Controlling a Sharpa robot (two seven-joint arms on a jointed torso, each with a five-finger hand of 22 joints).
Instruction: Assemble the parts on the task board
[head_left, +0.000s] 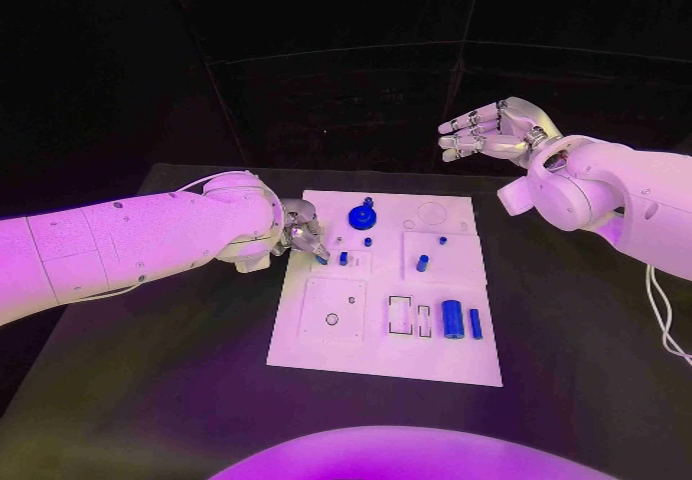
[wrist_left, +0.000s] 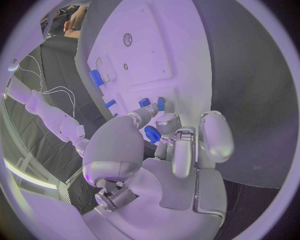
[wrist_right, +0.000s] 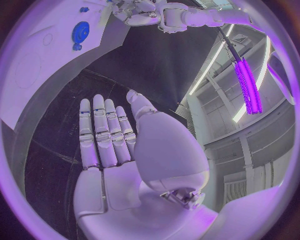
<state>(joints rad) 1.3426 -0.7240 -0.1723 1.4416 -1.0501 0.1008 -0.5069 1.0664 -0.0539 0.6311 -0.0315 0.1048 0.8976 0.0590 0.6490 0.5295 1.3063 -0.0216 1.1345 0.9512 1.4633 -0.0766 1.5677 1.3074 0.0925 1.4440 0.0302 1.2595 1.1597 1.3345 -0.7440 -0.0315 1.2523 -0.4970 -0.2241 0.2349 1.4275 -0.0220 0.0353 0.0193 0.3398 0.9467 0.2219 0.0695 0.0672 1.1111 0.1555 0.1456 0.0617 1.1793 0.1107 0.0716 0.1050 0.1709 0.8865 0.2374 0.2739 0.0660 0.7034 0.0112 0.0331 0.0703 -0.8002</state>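
The white task board (head_left: 378, 350) lies in the middle of the black table. A blue gear (head_left: 364, 215) stands at its far end, with small blue pegs (head_left: 423, 263) nearer the middle and a blue cylinder (head_left: 453, 318) near the front right. My left hand (head_left: 300, 235) hovers at the board's left edge, fingers curled in beside a small blue peg (head_left: 343, 258). In the left wrist view the curled fingers (wrist_left: 187, 145) partly hide the gear (wrist_left: 152, 134); whether they pinch a piece is unclear. My right hand (head_left: 498, 130) is raised beyond the far right corner, flat and holding nothing (wrist_right: 106, 135).
Empty recesses (head_left: 401, 313) and a round hole (head_left: 332, 320) mark the board's near half. A second narrow blue piece (head_left: 476, 323) lies beside the cylinder. Black table surface (head_left: 173, 400) surrounds the board. A white cable (head_left: 666, 320) hangs by my right arm.
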